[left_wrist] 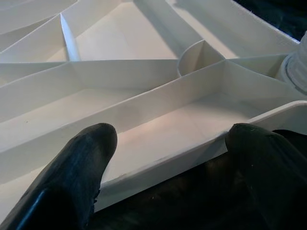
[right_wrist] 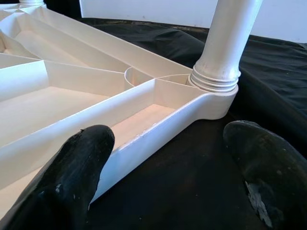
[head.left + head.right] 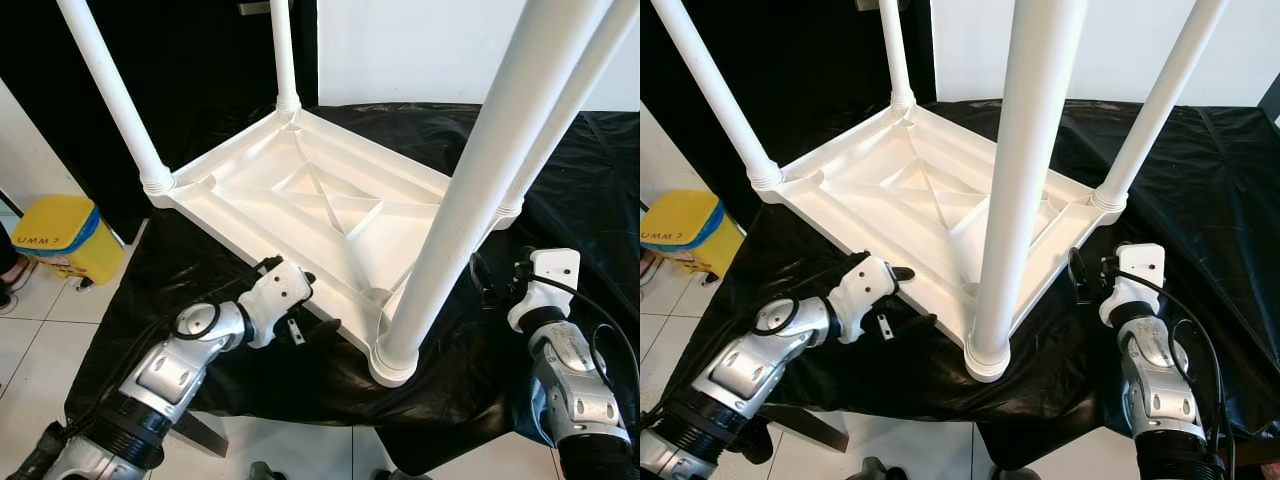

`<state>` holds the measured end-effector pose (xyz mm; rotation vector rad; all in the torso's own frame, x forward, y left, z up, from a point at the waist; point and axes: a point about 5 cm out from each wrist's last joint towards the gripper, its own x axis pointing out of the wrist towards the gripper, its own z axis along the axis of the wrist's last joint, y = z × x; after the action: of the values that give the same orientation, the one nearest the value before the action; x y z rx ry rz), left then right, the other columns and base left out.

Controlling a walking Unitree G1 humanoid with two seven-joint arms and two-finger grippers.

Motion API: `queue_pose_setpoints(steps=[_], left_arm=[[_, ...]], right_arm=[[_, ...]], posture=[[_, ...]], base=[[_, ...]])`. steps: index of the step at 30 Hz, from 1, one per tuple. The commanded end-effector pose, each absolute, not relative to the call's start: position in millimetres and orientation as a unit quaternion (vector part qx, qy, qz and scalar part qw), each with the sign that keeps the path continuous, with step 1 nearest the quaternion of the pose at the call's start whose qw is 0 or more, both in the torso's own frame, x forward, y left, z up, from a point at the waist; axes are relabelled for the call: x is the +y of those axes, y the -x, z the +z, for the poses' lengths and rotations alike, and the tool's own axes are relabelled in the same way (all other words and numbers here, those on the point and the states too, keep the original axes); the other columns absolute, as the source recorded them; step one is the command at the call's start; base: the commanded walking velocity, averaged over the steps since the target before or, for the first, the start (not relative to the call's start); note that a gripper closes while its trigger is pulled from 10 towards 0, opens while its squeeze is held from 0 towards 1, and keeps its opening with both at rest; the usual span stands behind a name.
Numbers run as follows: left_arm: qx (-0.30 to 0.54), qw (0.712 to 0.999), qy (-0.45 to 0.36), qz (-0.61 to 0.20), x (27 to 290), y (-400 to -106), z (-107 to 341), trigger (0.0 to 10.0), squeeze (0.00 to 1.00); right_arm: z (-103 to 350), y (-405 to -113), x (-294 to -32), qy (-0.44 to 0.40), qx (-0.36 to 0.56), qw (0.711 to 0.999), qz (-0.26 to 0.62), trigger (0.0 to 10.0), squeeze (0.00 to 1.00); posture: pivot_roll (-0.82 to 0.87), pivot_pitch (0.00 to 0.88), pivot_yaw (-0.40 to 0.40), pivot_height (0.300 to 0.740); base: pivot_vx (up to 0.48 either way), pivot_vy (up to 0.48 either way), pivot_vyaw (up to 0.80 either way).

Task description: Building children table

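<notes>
A white children's table (image 3: 320, 205) lay upside down on a black-draped desk (image 3: 600, 190), four legs (image 3: 470, 190) pointing up (ribbed underside exposed). The left tool (image 3: 318, 303) sat at its near rim, fingers (image 1: 79, 165) spread apart. The right tool (image 3: 1090, 272), fingers likewise parted, sat beside the corner by the right-hand leg (image 2: 225, 43).

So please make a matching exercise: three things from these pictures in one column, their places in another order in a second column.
1. white plastic table
2. yellow plastic bin
3. left tool

A. on the tiled floor, robot's left
B. upside down on the black cloth
C. open at the table's near edge

Pairs: 1-B, 2-A, 3-C
</notes>
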<state>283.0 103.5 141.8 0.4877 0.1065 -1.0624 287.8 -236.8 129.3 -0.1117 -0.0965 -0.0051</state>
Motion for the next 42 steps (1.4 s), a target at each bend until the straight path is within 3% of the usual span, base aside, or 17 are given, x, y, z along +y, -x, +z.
queue_pose_setpoints(steps=[1,11,12,13,20,35,36,38,39,40,41,42], left_arm=[[0.108,0.723,-0.233,-0.642,99,-268,131,10.0,1.0],[0.134,0.69,-0.276,-0.656,104,-274,125,10.0,0.97],[0.135,0.682,-0.285,-0.66,103,-275,124,10.0,0.44],[0.132,0.682,-0.297,-0.655,101,-280,124,10.0,0.0],[0.135,0.713,-0.32,-0.609,91,-306,126,10.0,0.0],[0.198,0.707,-0.296,-0.61,80,-332,132,10.0,0.0],[0.2,0.709,-0.289,-0.612,80,-333,133,6.7,0.0],[0.205,0.711,-0.28,-0.612,80,-334,133,6.7,0.0],[0.206,0.712,-0.276,-0.611,80,-335,132,3.4,0.0],[0.206,0.712,-0.276,-0.611,80,-335,132,3.4,0.0],[0.206,0.714,-0.278,-0.608,81,-336,132,0.0,0.0],[0.206,0.714,-0.278,-0.608,81,-336,132,0.0,0.0]], right_arm=[[129,-288,-234,0.054,-0.046,0.997,0.003,10.0,0.0],[128,-288,-231,0.053,-0.047,0.997,0.007,10.0,0.0],[128,-288,-230,0.053,-0.047,0.998,0.007,10.0,0.0],[127,-287,-230,0.052,-0.047,0.998,0.006,10.0,0.0],[126,-285,-227,0.05,-0.046,0.998,0.004,10.0,0.0],[124,-282,-224,0.044,-0.044,0.998,-0.005,10.0,0.0],[124,-281,-224,0.044,-0.044,0.998,-0.006,10.0,0.0],[123,-280,-224,0.044,-0.043,0.998,-0.008,10.0,0.0],[123,-279,-225,0.044,-0.042,0.998,-0.01,10.0,0.0],[123,-279,-225,0.044,-0.042,0.998,-0.01,10.0,0.0],[122,-278,-225,0.044,-0.042,0.998,-0.012,10.0,0.0],[122,-278,-225,0.044,-0.042,0.998,-0.012,10.0,0.0]], posture=[[-0.12,0.071,0.03,0.74],[-0.13,0.069,0.039,0.74],[-0.13,0.069,0.042,0.74],[-0.13,0.07,0.047,0.74],[-0.14,0.077,0.051,0.74],[-0.15,0.103,0.076,0.74],[-0.15,0.104,0.078,0.74],[-0.15,0.107,0.08,0.74],[-0.15,0.11,0.081,0.74],[-0.15,0.11,0.081,0.74],[-0.16,0.114,0.082,0.74],[-0.16,0.114,0.082,0.74]], base=[[0.0,0.0,0.0],[0.0,0.0,0.0],[0.0,0.0,0.0],[0.0,0.0,0.0],[0.0,0.0,0.0],[0.0,0.0,0.0],[0.0,0.0,0.0],[0.0,0.0,0.0],[0.0,0.0,0.0],[0.0,0.0,0.0],[0.0,0.0,0.0],[0.0,0.0,0.0]])
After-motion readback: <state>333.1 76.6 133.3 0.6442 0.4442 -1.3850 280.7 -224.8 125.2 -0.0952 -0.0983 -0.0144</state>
